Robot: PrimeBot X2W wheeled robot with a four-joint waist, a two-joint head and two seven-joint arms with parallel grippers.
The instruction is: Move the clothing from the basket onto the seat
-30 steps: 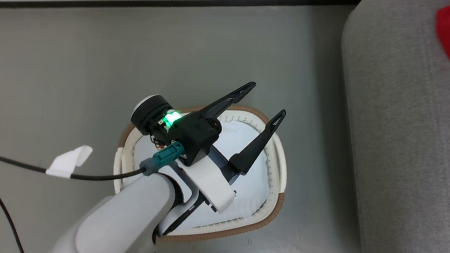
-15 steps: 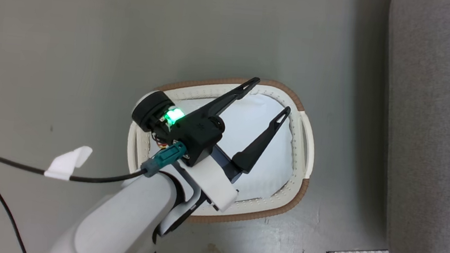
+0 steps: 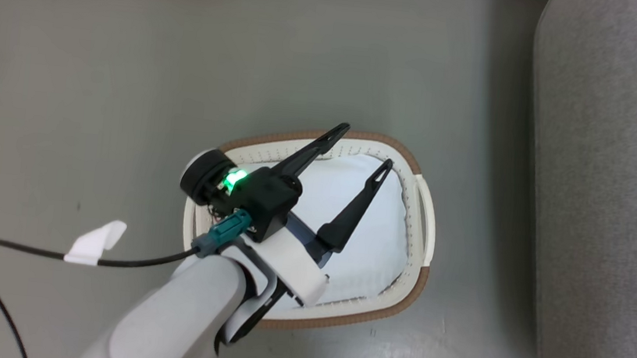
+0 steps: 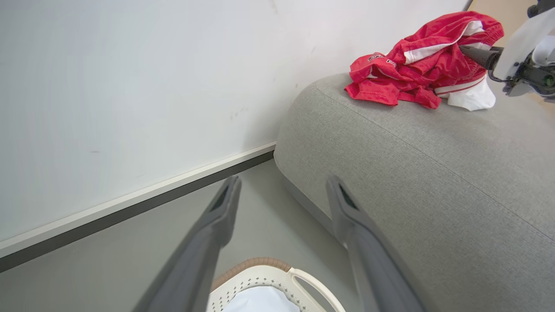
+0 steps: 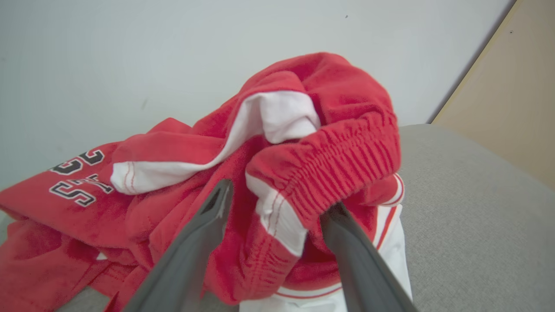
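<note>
while peering down from the head cam, seeing the left gripper (image 3: 367,144) hanging over the basket (image 3: 340,321), fingers spread wide and gripping nothing, with just the pale pad (image 3: 374,237) lying inside. parked on the floor near the seat (image 3: 614,201).

switching to the left wrist cam: looking along those parted fingers at the clothing (image 4: 403,73) lying in a crumpled heap up on the seat by the wall (image 4: 130,86), well apart from the basket. also catching the right gripper (image 4: 477,53) poking into the pile.

moving to the right wrist cam: seeing its fingers (image 5: 190,242) standing apart, with the elastic waistband (image 5: 329,160) bunching between them and draping over one tip, not looking pinched. guessing light, floppy, slightly grippy jersey stuff, nothing fragile, sagging and trailing wherever lifted. probably worth pinching the thick gathered waistband or a fat fold, not one thin layer.
</note>
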